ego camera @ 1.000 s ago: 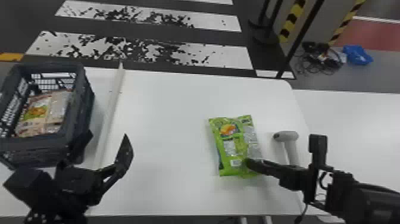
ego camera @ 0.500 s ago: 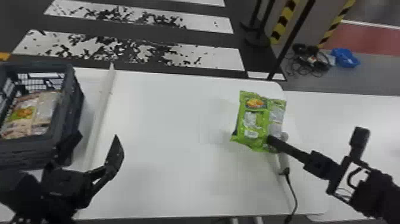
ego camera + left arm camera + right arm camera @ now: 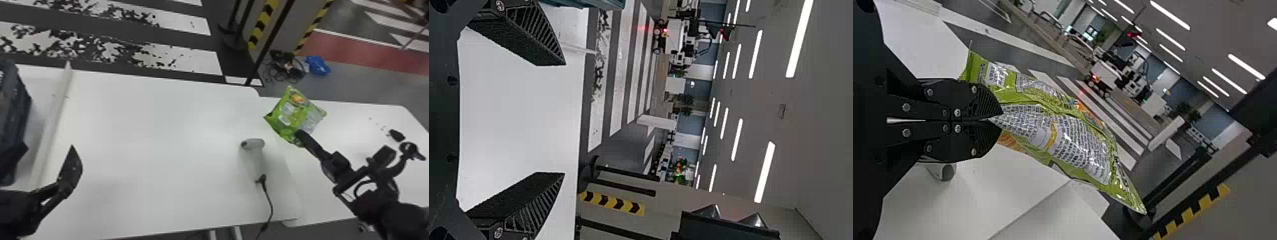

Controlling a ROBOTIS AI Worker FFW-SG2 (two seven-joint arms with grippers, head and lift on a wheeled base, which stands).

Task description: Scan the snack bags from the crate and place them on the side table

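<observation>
Bag (image 3: 294, 116) moved rightward, right gripper's (image 3: 300, 136) jaws clamping it, left gripper's (image 3: 48, 147) apart, crate (image 3: 13, 105) cropped.

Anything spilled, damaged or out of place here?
A tangle of cables lies loose on the floor beyond the table, untidy beside a blue item. Nothing looks spilled; the snack bag in the right gripper looks intact.

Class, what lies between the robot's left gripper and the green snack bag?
The head view shows mostly bare white tabletop between the left gripper and the snack bag, with the scanner lying near the bag's end of that stretch.
</observation>
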